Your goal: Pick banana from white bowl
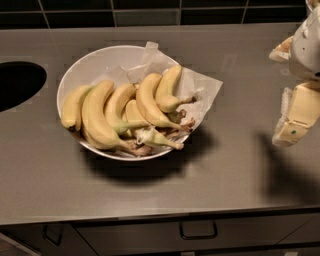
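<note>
Tabletop [240,185] grey, dark tiled wall [150,12] behind. White bowl [87,62] left of centre, paper-lined, full of bananas. End effector [278,95] at right edge, spread, empty, well apart from bowl. Short curved banana [167,90] rightmost in bowl.

light: dim, overhead | shadows: under white bowl [85,62], below hand [294,90] at right edge

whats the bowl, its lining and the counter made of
White bowl: probably glazed ceramic, smooth and glossy. Lining: thin white paper, crumpled, creased. Counter: grey, faintly reflective, maybe metal or laminate. Gripper, open, hangs at the right edge, clear of the bowl.
</note>
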`<state>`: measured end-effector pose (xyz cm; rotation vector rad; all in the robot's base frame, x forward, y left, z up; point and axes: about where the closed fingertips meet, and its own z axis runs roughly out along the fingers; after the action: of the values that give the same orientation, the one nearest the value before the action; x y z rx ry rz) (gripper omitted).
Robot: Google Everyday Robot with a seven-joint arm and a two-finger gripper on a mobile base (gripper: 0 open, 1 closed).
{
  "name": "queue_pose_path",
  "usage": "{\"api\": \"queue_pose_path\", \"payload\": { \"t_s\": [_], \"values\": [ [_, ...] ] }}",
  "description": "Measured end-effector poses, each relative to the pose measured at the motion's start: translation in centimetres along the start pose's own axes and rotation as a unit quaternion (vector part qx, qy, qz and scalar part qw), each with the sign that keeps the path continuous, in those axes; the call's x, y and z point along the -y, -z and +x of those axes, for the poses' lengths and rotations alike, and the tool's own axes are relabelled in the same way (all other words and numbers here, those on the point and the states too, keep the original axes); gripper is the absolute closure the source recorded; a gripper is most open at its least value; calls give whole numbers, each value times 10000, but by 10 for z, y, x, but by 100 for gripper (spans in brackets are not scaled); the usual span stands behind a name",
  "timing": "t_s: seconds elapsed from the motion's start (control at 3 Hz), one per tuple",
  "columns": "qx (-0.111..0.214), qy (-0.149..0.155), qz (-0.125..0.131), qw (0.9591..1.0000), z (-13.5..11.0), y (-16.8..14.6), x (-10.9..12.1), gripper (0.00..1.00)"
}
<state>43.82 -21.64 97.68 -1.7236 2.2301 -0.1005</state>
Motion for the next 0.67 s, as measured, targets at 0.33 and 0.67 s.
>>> {"api": "queue_pose_path", "payload": {
  "t_s": [0.33, 0.67],
  "values": [
    [-9, 62, 9, 10000, -11, -2, -3, 0],
    [-60, 256, -61, 9996, -48, -9, -17, 0]
  ]
}}
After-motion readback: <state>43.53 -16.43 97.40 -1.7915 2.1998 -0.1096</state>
